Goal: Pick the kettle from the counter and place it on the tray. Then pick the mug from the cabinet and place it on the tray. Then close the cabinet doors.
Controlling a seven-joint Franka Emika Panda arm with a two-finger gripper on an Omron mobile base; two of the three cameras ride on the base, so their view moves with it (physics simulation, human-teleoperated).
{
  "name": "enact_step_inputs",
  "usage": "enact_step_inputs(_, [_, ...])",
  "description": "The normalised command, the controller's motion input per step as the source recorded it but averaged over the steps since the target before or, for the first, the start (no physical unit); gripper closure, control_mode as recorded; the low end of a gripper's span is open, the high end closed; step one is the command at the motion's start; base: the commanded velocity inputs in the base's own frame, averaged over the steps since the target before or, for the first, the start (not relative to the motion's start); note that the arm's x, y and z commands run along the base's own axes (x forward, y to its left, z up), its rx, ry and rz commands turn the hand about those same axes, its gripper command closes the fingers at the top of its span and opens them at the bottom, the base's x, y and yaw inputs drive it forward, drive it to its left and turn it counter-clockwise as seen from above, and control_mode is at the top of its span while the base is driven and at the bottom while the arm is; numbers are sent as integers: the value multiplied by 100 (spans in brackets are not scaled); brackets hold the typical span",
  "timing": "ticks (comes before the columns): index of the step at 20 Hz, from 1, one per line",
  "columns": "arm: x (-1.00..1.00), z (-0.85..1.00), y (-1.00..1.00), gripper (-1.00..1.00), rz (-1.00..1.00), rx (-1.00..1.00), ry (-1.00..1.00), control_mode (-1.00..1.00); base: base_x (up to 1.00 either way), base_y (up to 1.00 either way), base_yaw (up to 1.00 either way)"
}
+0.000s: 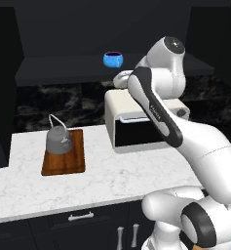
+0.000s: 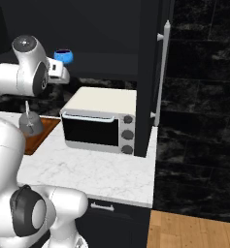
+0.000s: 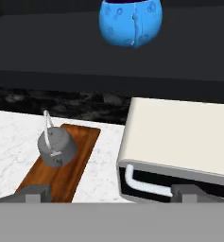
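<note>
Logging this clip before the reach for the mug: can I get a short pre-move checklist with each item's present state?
1. Kettle set on the tray: ok, it sits upright on the board's far half.
2. Jaws free: ok, the gripper is open with nothing between its fingertips.
3. Mug reachable on the cabinet shelf: ok, it stands upright near the front edge with no door in front of it.
4. Path to the mug: cannot tell; the toaster oven sits just below, and clearance is unclear.
5. Room on the tray for the mug: ok, the near half is bare.
6. Cabinet doors shut: not ok, both are open.
</note>
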Motion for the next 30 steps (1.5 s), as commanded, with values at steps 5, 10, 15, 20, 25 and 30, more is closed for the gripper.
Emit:
enact_step_inputs(5, [27,30,-18,-100,15,5,-14,-100,0,0,0])
enact_step_inputs(10, [34,0,-11,-100,6,1,-9,-100,0,0,0])
enact_step_inputs(15, [27,7,0,-100,0,0,0,-100,0,0,0])
enact_step_inputs(20, [28,17,0,-100,0,0,3,-100,0,0,0])
enact_step_inputs(25, [41,5,0,-100,0,0,1,-100,0,0,0])
enact_step_inputs(30, [36,2,5,-100,0,0,2,-100,0,0,0])
